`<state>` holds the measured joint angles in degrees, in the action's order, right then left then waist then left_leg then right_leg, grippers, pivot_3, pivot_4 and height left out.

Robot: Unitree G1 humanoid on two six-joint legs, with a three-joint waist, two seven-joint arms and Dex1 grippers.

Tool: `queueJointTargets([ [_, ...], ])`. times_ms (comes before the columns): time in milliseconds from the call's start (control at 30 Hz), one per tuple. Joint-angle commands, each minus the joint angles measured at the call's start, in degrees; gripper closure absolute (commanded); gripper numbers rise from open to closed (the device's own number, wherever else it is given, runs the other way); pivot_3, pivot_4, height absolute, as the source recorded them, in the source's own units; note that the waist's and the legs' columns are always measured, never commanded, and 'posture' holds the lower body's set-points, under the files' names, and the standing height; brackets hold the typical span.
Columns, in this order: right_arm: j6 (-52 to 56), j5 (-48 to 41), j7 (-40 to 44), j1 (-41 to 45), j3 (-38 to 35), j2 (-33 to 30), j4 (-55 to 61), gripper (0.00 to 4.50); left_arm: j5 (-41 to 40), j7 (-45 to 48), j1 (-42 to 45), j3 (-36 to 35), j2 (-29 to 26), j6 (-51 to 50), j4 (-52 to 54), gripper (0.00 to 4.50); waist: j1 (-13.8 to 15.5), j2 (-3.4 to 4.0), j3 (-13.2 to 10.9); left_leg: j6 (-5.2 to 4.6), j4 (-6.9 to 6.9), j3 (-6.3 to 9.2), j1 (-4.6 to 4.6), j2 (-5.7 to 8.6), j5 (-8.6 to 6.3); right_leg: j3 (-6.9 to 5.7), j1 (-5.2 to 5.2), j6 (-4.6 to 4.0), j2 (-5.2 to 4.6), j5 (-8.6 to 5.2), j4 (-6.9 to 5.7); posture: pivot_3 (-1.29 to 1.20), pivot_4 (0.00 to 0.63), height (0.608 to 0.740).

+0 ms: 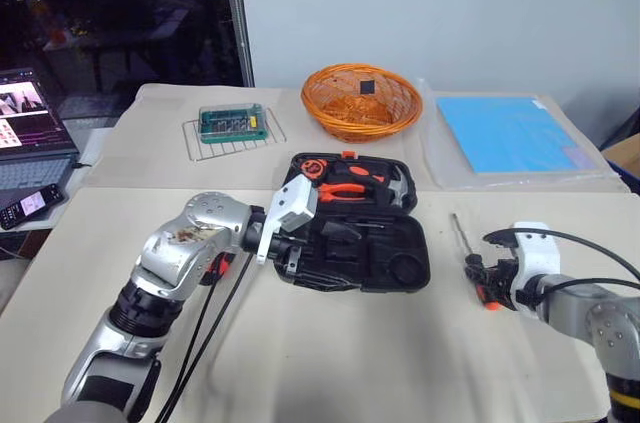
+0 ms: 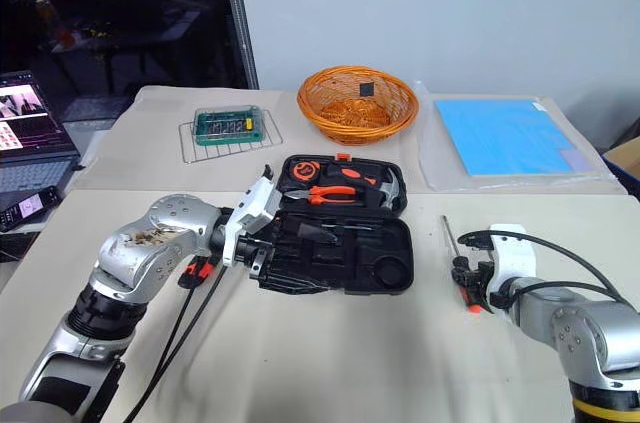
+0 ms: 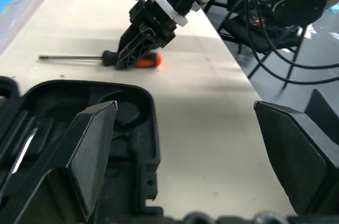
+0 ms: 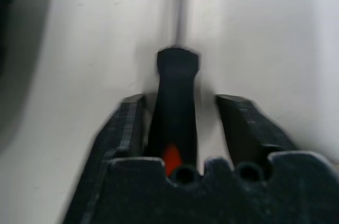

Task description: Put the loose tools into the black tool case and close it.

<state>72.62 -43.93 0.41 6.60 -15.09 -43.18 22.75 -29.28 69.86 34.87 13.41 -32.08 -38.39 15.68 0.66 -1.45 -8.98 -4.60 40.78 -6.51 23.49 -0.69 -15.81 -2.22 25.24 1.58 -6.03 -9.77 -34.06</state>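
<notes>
Right now the right gripper (image 4: 180,110) straddles a black-and-orange screwdriver (image 1: 470,251), fingers narrowed but one apart; the open black tool case (image 1: 385,253) lies beside the wide-open left gripper (image 3: 193,144).

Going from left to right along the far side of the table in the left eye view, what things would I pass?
Laptop → green box on a wire rack → orange woven basket → blue sheet in a clear sleeve.

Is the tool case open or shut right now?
Open. The black tool case lies spread flat on the table, lid back, with the pliers and hammer showing in the moulded slots of its far half.
</notes>
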Motion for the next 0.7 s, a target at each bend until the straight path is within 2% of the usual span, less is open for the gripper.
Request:
queueJointTargets([
  [33, -8.5, 4.8, 9.1, -1.9, -1.2, -7.6, 4.5, 3.62, -0.7, -4.9, -3.7, -4.3, 0.1, 1.8, 4.5, 0.08, 0.0, 0.02, 0.0, -0.01, 0.00, 0.01, 0.02, 0.01, -0.01, 0.00, 0.01, 0.08, -0.01, -0.05, 0.01, 0.00, 0.150, 0.740],
  [167, -16.8, 8.4, 19.2, -1.9, -0.6, -14.9, 7.0, 3.63, -1.3, -6.5, -7.7, -6.8, -1.6, 1.7, 5.3, 0.08, -0.3, 0.25, -0.2, -0.05, 0.00, -0.01, -0.01, 0.07, -0.04, 0.02, 0.01, 0.42, -0.08, 0.04, -0.01, 0.00, 0.150, 0.740],
  [233, -21.5, 9.0, 26.8, 3.0, 3.3, -17.8, 6.9, 3.64, -4.3, -6.4, -11.5, -10.4, -3.7, 0.2, 7.3, 0.08, -0.7, 0.18, -0.3, 0.02, 0.01, 0.00, -0.04, -0.01, 0.00, -0.02, 0.00, 0.61, 0.01, -0.12, -0.01, 0.00, 0.150, 0.740],
  [300, -27.7, 12.8, 34.8, 10.0, 11.1, -19.2, 4.9, 3.66, -7.9, -4.6, -15.8, -15.1, -6.4, -0.3, 8.5, 0.08, -1.3, 0.22, -0.3, 0.12, -0.01, -0.03, -0.13, -0.07, 0.05, 0.01, 0.00, 0.33, 0.03, -0.17, -0.03, 0.00, 0.150, 0.740],
  [367, -31.9, 17.6, 40.5, 18.3, 19.9, -17.1, 0.3, 3.66, -11.7, -4.1, -18.8, -19.6, -8.6, -1.8, 9.3, 0.08, -1.9, 0.17, -0.4, 0.25, -0.03, -0.04, -0.24, -0.16, 0.13, 0.02, 0.03, 0.22, 0.10, -0.13, -0.06, 0.00, 0.150, 0.740],
  [500, -39.1, 29.1, 48.7, 29.6, 34.6, -11.5, -10.5, 3.67, -12.5, -3.1, -24.5, -24.3, -13.8, -0.9, 11.6, 0.08, -1.4, 0.16, -0.4, 0.41, -0.02, 0.04, -0.30, -0.26, 0.22, -0.06, 0.03, 0.11, 0.23, -0.09, -0.11, 0.00, 0.150, 0.740],
  [633, -44.0, 35.3, 54.5, 34.0, 40.9, -8.2, -17.2, 3.67, -13.0, -4.0, -28.2, -27.6, -15.7, -0.5, 12.7, 0.08, 0.2, 0.18, -0.4, 0.38, -0.03, 0.04, -0.09, -0.16, 0.20, -0.12, 0.20, 0.07, 0.09, -0.08, -0.10, 0.00, 0.150, 0.740],
  [667, -45.1, 36.6, 56.3, 35.1, 42.1, -7.4, -18.8, 3.67, -12.9, -4.4, -29.2, -28.4, -16.0, -0.4, 13.2, 0.08, 0.3, 0.17, -0.4, 0.72, 0.01, -0.04, 0.43, -0.02, 0.41, -0.12, 0.65, -0.20, -0.08, 0.12, -0.13, 0.00, 0.150, 0.740],
  [700, -45.8, 37.5, 57.5, 35.8, 42.8, -6.9, -19.9, 3.67, -12.9, -4.6, -30.0, -28.8, -16.1, -0.2, 13.6, 0.08, 0.0, 0.16, -0.4, 0.70, 0.08, -0.04, 0.69, 0.00, 0.40, -0.15, 0.85, 0.07, -0.10, 0.29, -0.11, 0.00, 0.150, 0.740],
])
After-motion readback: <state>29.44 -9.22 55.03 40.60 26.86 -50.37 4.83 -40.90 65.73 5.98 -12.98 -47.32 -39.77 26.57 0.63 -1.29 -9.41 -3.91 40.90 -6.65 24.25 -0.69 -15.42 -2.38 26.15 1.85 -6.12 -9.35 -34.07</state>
